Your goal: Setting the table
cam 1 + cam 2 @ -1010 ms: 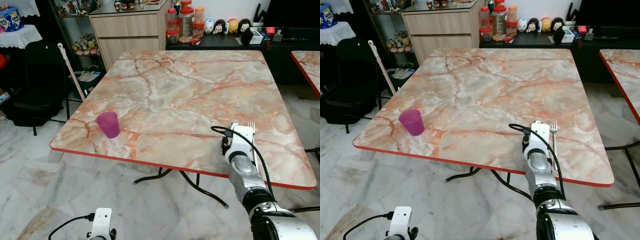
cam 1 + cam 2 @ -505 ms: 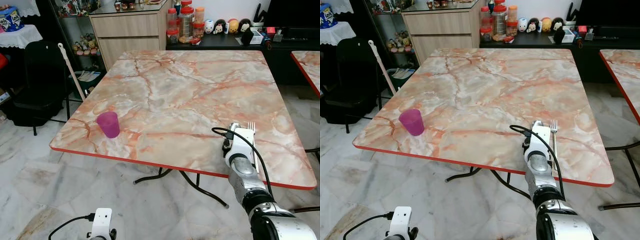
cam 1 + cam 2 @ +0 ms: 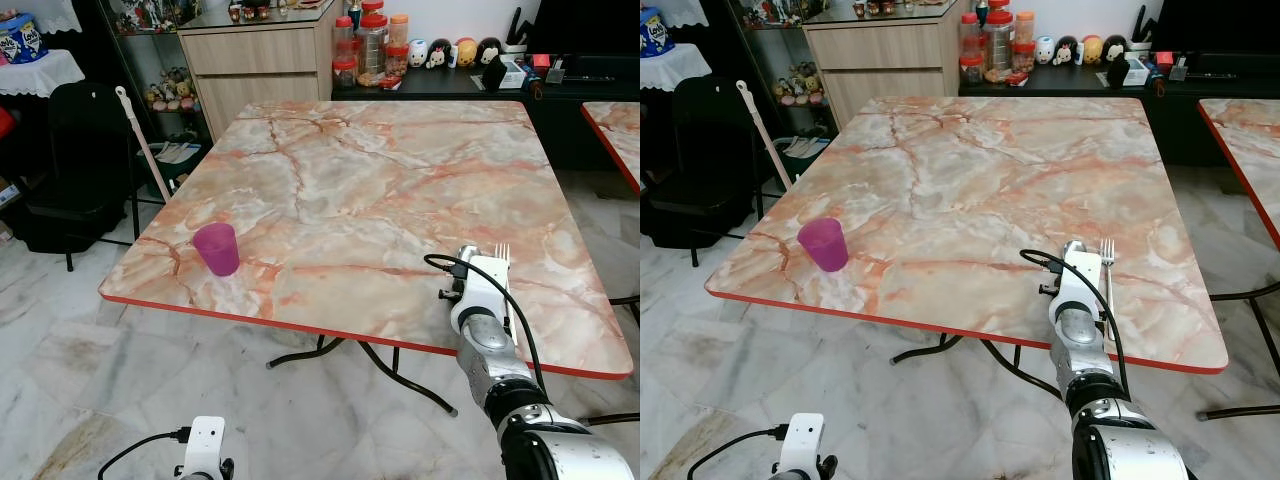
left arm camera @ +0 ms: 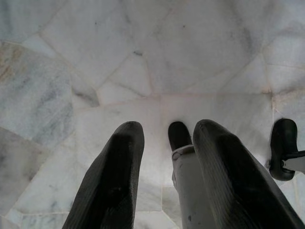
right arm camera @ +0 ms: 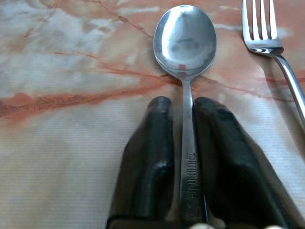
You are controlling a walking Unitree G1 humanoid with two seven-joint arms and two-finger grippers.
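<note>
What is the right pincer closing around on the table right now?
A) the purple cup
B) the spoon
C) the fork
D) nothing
B: the right pincer is closing its fingers around the spoon handle, while the fork lies free beside it on the table.

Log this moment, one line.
right gripper: closing around spoon, at table | fork beside | cup far-left | left gripper: idle

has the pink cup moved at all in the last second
No. The pink cup sits at the same spot by the table's near left corner, beside the same orange vein.
</note>
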